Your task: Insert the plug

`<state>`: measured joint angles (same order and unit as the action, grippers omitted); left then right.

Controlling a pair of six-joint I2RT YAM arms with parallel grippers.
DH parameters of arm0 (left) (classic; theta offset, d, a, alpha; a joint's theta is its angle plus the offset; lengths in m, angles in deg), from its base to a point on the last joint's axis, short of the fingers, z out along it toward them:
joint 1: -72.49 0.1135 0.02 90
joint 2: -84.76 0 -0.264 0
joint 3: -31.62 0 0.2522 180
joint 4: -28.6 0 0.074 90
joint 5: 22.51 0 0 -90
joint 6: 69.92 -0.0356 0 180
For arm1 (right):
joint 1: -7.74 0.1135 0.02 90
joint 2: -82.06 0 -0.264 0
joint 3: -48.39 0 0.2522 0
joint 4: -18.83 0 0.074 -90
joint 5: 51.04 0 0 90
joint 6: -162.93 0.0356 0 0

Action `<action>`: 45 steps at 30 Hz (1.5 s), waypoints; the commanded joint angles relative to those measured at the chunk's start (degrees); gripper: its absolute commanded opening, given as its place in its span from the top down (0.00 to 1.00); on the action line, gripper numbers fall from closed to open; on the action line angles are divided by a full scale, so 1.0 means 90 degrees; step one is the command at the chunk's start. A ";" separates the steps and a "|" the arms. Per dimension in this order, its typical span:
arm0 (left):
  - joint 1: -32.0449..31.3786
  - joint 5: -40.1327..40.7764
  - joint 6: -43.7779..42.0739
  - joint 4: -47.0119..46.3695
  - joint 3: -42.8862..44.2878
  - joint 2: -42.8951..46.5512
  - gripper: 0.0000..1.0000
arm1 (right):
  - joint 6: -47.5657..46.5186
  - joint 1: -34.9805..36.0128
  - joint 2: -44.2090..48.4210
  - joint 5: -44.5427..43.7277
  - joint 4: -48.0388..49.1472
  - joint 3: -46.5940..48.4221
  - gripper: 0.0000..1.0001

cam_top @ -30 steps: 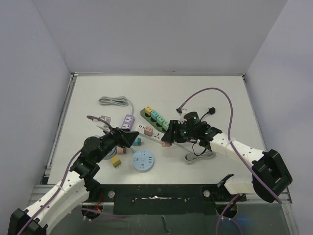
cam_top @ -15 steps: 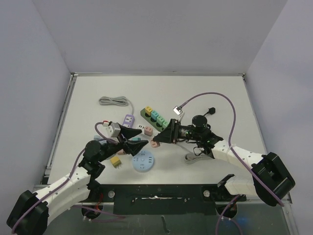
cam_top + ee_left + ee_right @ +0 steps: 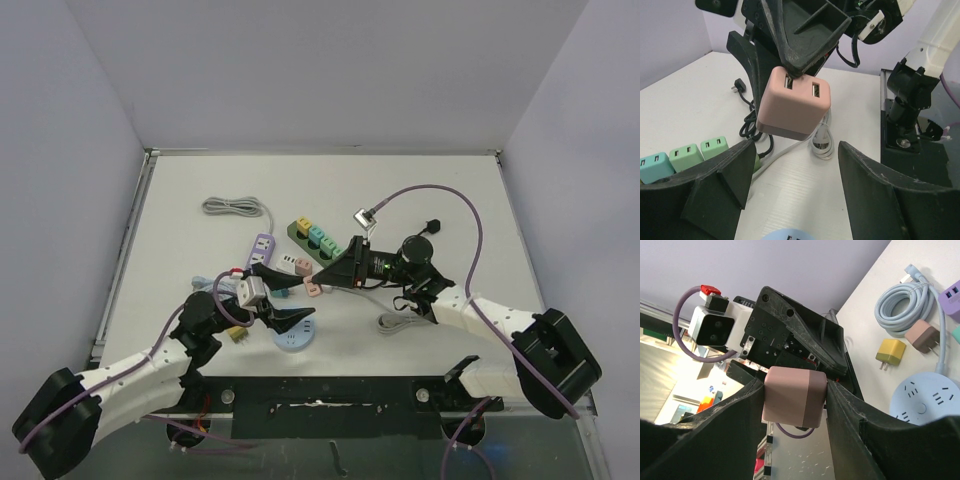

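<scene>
I have the right gripper [image 3: 795, 385] closed partway on the pink USB charger [image 3: 794, 102], its two fingers pinching opposite flat sides. The charger hangs in the air just past table centre toward 6 o'clock, clear of the surface. Its face with two USB ports points at the left wrist camera. I cannot see the prong side in any view.

My left gripper [image 3: 797, 147] stands wide open and empty, its fingers spread at either side below the charger and not touching it. My guess is the charger is held out like this so the left arm can take or steady it before it goes into a socket. The round pale-blue socket hub [image 3: 293, 337] lies at about 7 o'clock from the charger.

By my count:
- One pink charger.
- One round hub.
- One loose yellow plug [image 3: 891, 351].
- One mauve plug [image 3: 922, 336].
- One pale-blue coiled cable [image 3: 902, 300].
- Two grey cable coils, one [image 3: 232, 206] at 11 o'clock and one [image 3: 405, 318] at 4 o'clock.
- Four adapters in a row on the green strip [image 3: 298, 236], two green [image 3: 715, 147], one teal and one yellow.
</scene>
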<state>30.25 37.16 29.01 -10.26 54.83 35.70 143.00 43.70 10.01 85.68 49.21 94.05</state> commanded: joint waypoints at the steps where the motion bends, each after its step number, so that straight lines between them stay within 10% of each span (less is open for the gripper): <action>1: -0.0052 -0.0117 -0.0557 -0.0549 0.0407 -0.0170 0.35 | 0.0267 0.0005 -0.0057 0.0222 0.0786 0.0049 0.56; 14: -0.0188 0.0241 -0.0885 -0.1090 0.0405 -0.0337 0.35 | 0.0558 0.0144 -0.0450 0.0202 0.1082 0.0087 0.56; 25: -0.0277 0.0358 -0.0857 -0.1140 0.0398 -0.0570 0.67 | 0.0893 0.0184 -0.0727 0.0201 0.1418 0.0040 0.47; 34: -0.0335 0.1854 -0.1080 0.1524 0.1044 -0.0356 0.71 | -0.2420 -0.0027 0.0025 -0.1428 -0.4298 0.1352 0.32; 45: -0.0373 0.1957 -0.1090 0.2576 0.1604 -0.0880 0.71 | -0.3940 0.0602 -0.0104 -0.2907 -0.6398 0.2696 0.33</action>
<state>27.41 54.12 19.77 11.66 65.96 28.91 114.56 45.89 8.83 66.43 -0.26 113.65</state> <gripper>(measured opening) 0.439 0.673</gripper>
